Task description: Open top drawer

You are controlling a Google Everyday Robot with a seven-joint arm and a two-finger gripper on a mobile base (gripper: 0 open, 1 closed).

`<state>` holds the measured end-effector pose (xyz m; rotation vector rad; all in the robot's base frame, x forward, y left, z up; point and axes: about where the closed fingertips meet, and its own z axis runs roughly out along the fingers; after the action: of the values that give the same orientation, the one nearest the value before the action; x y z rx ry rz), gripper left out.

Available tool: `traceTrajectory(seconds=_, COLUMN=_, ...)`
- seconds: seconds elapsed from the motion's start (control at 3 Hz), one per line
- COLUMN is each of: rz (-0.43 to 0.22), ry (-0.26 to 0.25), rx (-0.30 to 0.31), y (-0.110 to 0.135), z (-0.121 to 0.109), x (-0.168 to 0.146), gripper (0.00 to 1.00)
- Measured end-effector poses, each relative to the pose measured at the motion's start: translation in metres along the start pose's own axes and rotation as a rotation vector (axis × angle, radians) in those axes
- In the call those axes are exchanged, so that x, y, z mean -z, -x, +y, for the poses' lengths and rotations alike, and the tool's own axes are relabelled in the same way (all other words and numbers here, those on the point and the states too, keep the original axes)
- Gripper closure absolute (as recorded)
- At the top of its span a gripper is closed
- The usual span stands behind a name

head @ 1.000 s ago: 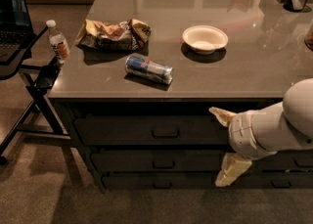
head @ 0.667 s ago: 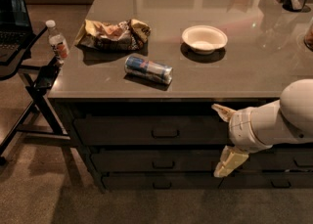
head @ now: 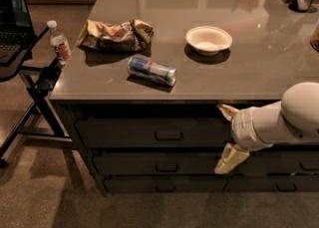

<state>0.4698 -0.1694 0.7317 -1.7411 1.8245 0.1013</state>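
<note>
The top drawer (head: 124, 133) is the tallest dark front panel under the counter's edge. It is shut, with a small rectangular pull handle (head: 168, 135) at its centre. My gripper (head: 224, 136) is in front of the drawer fronts, right of the handle and about level with it. It is open and empty. One cream fingertip (head: 227, 110) is up near the counter edge and the other (head: 228, 160) is down by the second drawer. The white arm (head: 284, 120) reaches in from the right.
On the grey counter (head: 239, 80) lie a can on its side (head: 152, 70), a crumpled chip bag (head: 115, 35) and a white bowl (head: 209, 39). A water bottle (head: 59, 41) stands on a black folding stand (head: 30, 82) at the left. Two shallower drawers (head: 166, 166) are below.
My gripper has shifted slightly up and to the left along the drawer fronts, toward the handle. The drawer has stayed shut.
</note>
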Motion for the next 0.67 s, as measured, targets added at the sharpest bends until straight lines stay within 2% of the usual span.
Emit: traceTrajectory(seconds=0.67, rz=-0.02, ry=-0.018, rx=-0.082, y=-0.033, z=-0.017, x=-0.038, gripper=0.0)
